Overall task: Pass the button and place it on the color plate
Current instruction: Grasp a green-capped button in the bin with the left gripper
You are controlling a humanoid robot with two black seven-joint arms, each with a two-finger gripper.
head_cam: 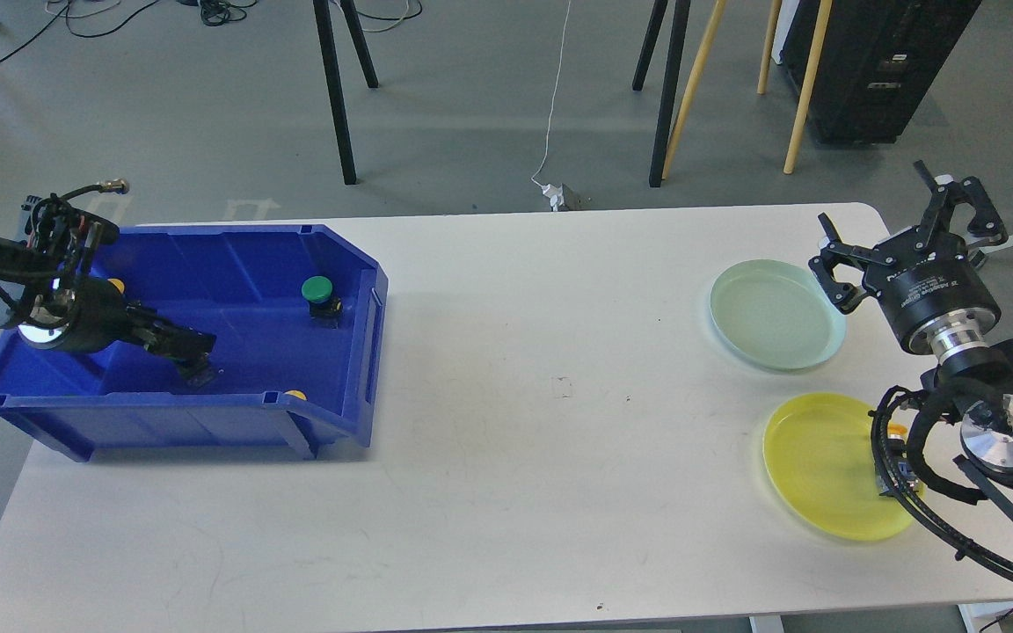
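The green button point(318, 294) stands upright inside the blue bin point(234, 413), near its right wall, with its round green cap on top and a small dark base below. Its long axis is vertical, cap pointing up. I judge it to be light, stiff plastic; the smooth domed cap looks slippery, so the better hold is probably on the dark base or just under the cap, from two opposite sides. Two yellow buttons are partly seen: one point(296, 396) at the front wall, one point(117, 286) behind the left arm.

The left hand point(194, 359) is low in the bin, well left of the green button; its fingers appear dark and close together, so I cannot tell its state. The right hand point(898, 230) hovers with fingers apart, just beside the green plate point(735, 308). The yellow plate point(810, 457) lies nearer on the white surface point(506, 440).
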